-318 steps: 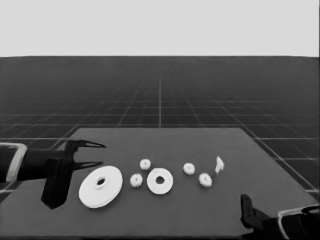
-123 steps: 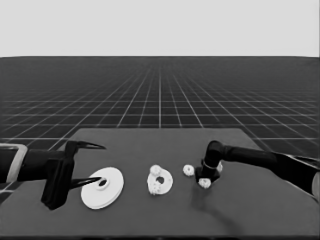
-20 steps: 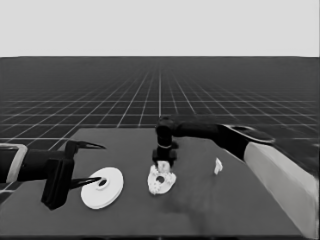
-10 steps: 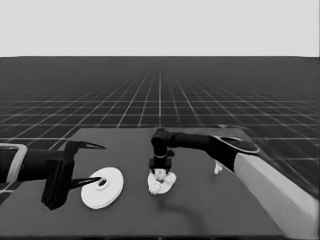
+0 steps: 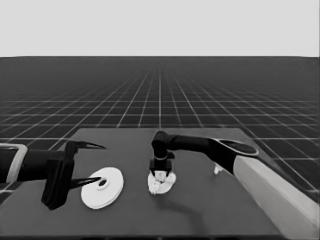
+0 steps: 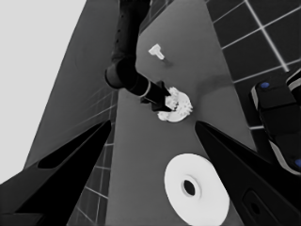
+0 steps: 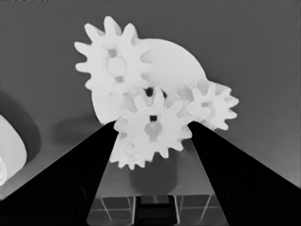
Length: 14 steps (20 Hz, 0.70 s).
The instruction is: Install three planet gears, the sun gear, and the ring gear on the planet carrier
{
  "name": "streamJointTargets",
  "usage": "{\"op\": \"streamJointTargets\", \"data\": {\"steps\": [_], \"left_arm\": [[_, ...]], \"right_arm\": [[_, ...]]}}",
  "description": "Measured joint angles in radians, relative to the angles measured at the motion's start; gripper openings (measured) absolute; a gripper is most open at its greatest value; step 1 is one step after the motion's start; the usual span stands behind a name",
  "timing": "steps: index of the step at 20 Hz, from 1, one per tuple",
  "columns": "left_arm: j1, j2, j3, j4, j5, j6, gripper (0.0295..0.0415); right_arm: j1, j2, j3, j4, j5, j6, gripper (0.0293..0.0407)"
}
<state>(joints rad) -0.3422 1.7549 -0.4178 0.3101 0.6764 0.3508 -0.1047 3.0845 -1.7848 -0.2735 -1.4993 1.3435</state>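
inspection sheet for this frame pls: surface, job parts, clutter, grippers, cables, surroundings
Surface: dark table, flat.
Job's things: smaller round part mid-table with gears on it, at least three showing; larger round part lies apart toward the left end.
Clutter: thin white piece by the right arm.
Grippers: right gripper down at the gear cluster, fingers flanking one gear; left gripper waits at the left end, open, beside the larger round part.
Cables: nothing seen.
Surroundings: grid floor, pale band above the horizon.

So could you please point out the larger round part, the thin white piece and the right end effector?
larger round part [image 5: 111,188], head view, on its flat face.
thin white piece [image 6: 156,52], left wrist view, mid-body.
right end effector [image 5: 160,173], head view, between fingertips.
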Motion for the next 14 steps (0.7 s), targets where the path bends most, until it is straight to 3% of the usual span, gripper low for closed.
{"op": "streamJointTargets", "data": {"steps": [14], "left_arm": [[0.000, 0.000, 0.000, 0.000, 0.000, 0.000, 0.0385]], "right_arm": [[0.000, 0.000, 0.000, 0.000, 0.000, 0.145, 0.0312]]}}
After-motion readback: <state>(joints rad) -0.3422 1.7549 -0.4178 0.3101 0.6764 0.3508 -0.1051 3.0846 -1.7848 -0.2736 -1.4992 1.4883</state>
